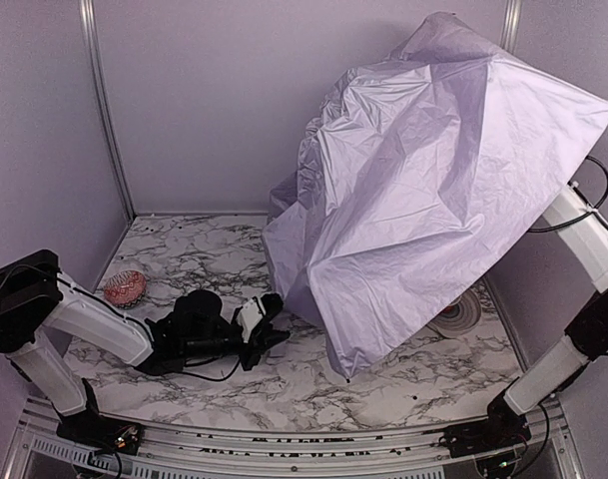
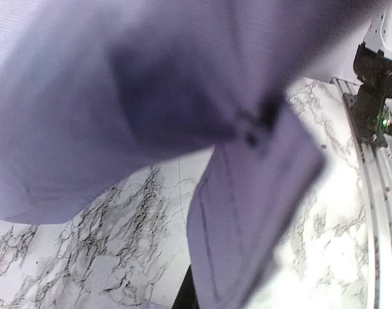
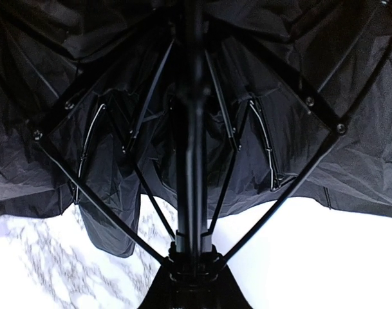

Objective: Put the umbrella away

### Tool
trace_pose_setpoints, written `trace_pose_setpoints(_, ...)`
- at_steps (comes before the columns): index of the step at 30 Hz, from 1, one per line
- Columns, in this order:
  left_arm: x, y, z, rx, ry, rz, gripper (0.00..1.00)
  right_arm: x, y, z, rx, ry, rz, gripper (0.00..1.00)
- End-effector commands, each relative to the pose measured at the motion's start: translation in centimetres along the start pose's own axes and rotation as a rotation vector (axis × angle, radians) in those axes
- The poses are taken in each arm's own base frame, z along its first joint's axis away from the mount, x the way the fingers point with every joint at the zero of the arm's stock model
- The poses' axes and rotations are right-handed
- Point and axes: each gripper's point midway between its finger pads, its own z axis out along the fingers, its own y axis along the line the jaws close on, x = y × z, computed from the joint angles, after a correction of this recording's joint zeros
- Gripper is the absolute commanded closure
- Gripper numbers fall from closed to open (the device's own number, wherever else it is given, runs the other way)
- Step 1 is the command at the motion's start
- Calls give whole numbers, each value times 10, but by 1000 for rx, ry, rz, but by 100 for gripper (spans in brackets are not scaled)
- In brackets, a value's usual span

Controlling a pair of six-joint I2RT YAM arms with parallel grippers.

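Low over the near-left white marble-patterned table (image 1: 383, 391), the left gripper (image 1: 271, 334) is closed by a lavender fabric strap (image 2: 247, 212); any hold is unclear. Farther right, the right gripper (image 3: 194, 290) clamps the thin black shaft (image 3: 194, 129) of the pale lavender fabric umbrella (image 1: 433, 190), raised and tilted.

Your umbrella (image 1: 433, 190) hangs open and tilted over the right side of the marble table (image 1: 383, 389), hiding the end of your right arm (image 1: 588, 235). Your left gripper (image 1: 272, 324) lies low just beside its lower hem, and 1 orange-and-white bowl (image 1: 125, 287) sits at the far left.
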Motion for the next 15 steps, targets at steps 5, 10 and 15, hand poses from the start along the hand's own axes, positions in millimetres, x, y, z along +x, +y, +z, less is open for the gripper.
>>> trace_pose_setpoints(5, -16, 71, -2, -212, -24, 239, 100, -46, 17, -40, -74, -54, -140, 100)
trace_pose_setpoints(10, -23, 66, 24, -96, 35, 328, 100, -25, 8, -36, -6, 40, -123, 100)
trace_pose_setpoints(15, -17, 10, 59, 75, 69, 383, 100, -27, 12, -18, -52, 6, -76, 100)
